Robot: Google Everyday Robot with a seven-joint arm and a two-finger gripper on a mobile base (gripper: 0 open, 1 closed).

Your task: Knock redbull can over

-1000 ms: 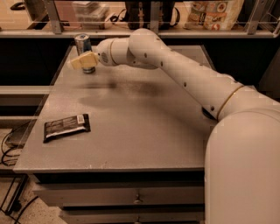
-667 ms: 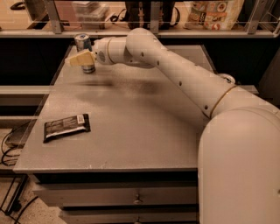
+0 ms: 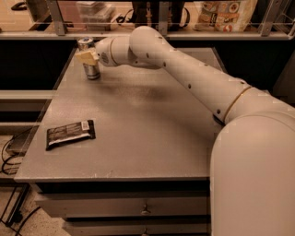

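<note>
The redbull can (image 3: pixel 91 69) stands upright near the far left corner of the grey table (image 3: pixel 152 124); it is slim, with a silver top and a darker body. My gripper (image 3: pixel 86 56) is at the end of the white arm that reaches across the table from the right. It sits right in front of the can's upper half, at or touching it, and hides part of the can. The can's lower part and its top rim show.
A dark snack packet (image 3: pixel 70 134) lies flat near the table's left front. Behind the table runs a ledge with metal rail posts (image 3: pixel 55 17), and bags (image 3: pixel 228 10) stand behind it. Drawers (image 3: pixel 138 207) are under the table front.
My gripper has shifted slightly up and toward the can. The can still stands upright in the same place.
</note>
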